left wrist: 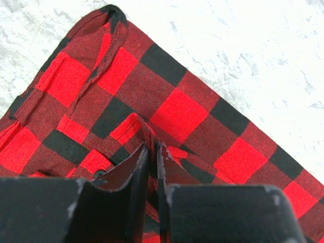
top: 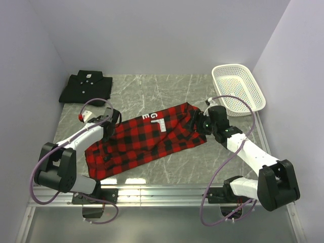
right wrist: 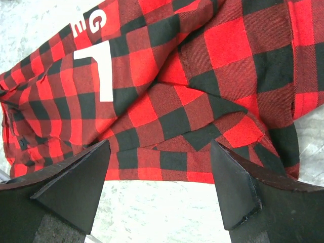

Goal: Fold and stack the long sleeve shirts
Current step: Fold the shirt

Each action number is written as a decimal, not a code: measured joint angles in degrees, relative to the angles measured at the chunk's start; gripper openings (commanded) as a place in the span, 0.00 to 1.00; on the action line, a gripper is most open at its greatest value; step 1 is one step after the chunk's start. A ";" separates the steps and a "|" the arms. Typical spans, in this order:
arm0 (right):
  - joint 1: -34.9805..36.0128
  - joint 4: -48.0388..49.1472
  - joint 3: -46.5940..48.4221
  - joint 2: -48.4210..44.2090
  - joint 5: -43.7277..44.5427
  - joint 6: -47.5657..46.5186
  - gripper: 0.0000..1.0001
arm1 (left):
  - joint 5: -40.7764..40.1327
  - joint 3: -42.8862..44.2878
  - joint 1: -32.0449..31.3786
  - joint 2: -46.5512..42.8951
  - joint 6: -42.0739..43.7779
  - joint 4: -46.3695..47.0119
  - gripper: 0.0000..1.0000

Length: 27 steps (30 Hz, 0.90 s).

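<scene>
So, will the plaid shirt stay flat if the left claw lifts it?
Probably not: the plaid shirt puckers into a ridge at the left claw, so it looks floppy and should drape. Pushed, it would likely bunch, as its wrinkled folds suggest.

Your table (top: 167, 91) is a grey marbled slab with pale veins running through it. Across its middle you have the red-and-black plaid shirt (top: 147, 139) lying slantwise from near left to far right, with white block letters facing up. The black shirt (top: 86, 88) sits folded at the far left corner. The white mesh basket (top: 258, 91) rests at the far right edge.
</scene>
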 measured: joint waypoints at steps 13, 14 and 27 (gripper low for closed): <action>1.20 0.96 0.00 1.60 -1.33 0.70 0.86 | -3.10 -5.05 0.00 -6.58 -2.75 1.92 0.59; 1.38 1.07 0.00 1.81 -1.49 0.83 0.86 | -3.30 -5.01 0.02 -6.99 -2.89 1.75 0.67; 4.87 5.64 8.59 9.86 -7.89 3.72 0.84 | 4.61 -3.41 0.15 -21.24 6.16 5.42 0.74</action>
